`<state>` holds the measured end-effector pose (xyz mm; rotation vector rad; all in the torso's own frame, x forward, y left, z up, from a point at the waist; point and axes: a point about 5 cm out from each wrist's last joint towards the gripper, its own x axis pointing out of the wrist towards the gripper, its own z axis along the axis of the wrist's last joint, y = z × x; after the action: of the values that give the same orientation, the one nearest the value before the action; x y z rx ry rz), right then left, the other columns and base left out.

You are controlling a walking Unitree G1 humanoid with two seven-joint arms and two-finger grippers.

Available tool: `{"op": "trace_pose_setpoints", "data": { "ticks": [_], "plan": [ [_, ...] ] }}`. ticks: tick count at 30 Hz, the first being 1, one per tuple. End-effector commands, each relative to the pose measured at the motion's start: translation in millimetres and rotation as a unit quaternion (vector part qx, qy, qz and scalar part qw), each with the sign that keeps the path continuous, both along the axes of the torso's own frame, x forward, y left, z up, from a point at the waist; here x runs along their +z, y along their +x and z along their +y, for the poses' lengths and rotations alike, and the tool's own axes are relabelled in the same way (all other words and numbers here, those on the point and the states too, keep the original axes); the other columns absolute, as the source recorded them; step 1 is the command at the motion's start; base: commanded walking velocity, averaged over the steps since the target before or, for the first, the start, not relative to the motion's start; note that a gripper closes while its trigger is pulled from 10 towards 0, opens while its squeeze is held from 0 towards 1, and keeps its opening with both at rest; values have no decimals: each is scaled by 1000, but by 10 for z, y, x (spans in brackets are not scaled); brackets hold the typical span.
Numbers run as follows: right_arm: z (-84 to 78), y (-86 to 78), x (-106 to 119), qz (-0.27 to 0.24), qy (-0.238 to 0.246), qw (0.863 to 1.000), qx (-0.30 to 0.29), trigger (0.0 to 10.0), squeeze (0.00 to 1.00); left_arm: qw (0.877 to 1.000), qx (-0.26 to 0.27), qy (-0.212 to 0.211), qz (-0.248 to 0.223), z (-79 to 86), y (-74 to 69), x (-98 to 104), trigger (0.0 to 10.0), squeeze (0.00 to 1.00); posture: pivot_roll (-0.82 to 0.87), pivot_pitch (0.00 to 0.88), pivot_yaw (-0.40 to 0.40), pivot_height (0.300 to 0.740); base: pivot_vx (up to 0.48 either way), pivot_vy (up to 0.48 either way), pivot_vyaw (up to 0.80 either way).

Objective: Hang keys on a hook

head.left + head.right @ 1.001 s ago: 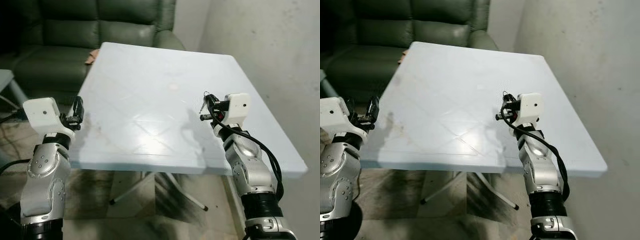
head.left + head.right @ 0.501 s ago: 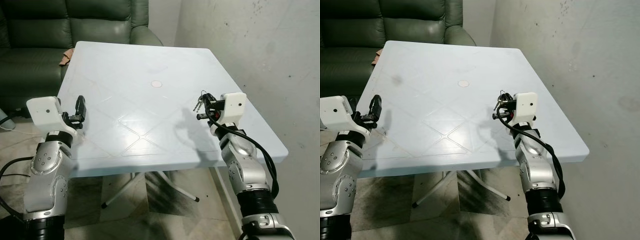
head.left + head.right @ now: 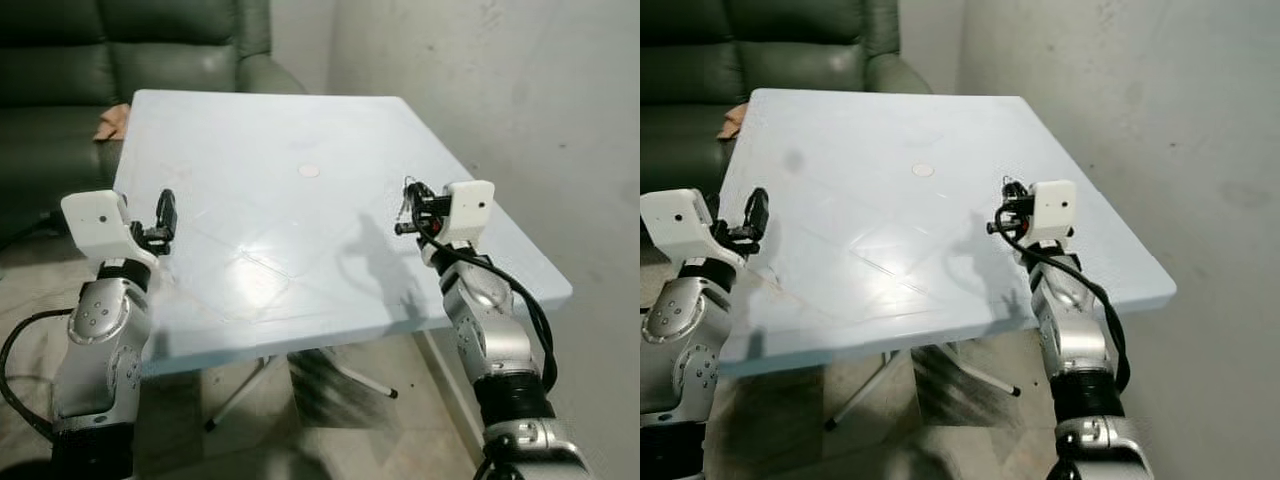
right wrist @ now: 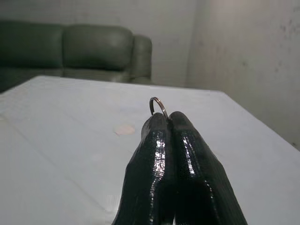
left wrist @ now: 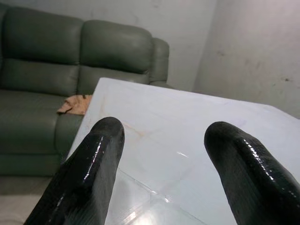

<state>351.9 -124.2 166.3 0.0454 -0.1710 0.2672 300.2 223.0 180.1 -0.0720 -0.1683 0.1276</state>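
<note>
We see the small bunch of dark metal keys pinched at the tips of the right gripper, held in the air above the right part of the pale blue square plastic table, not touching its top. Most of the bunch is hard to make out: in the head views it is a small dark tangle against the table, and in the right wrist view only the thin silver key ring peeks out above the two black fingers, the rest being hidden behind them. Those fingers are pressed tight together, clenched on the ring.

The left gripper hovers over the table's left edge with its fingers spread wide apart, gripping nothing; the left wrist view shows bare tabletop between them.

A small round pinkish mark sits near the table's middle. Behind the table stands a dark green leather sofa, with a crumpled tan cloth on its seat, and a rough grey wall rises on the right.
</note>
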Motion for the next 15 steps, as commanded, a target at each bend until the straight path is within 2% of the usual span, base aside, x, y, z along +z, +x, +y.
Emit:
{"op": "trace_pose_setpoints", "data": {
  "ticks": [1, 4, 15],
  "plan": [
    [-97, 16, 47, -9, -4, 1000, -13, 10000, 0, 1000, -13, -1, -7, -80, 17, 23, 10000, 0, -27, 0, -76, 724, 0, 0, -756],
    [-93, 19, 48, -9, -5, 1000, -12, 10000, 0, 1000, -16, -12, -11, -95, 15, 23, 10000, 0, -29, 0, -78, 724, 0, 0, -756],
    [-98, 19, 45, -9, -7, 1000, -11, 10000, 0, 1000, -13, -2, -12, -90, 19, 17, 10000, 0, -31, 0, -81, 724, 0, 0, -757]
  ]
}}
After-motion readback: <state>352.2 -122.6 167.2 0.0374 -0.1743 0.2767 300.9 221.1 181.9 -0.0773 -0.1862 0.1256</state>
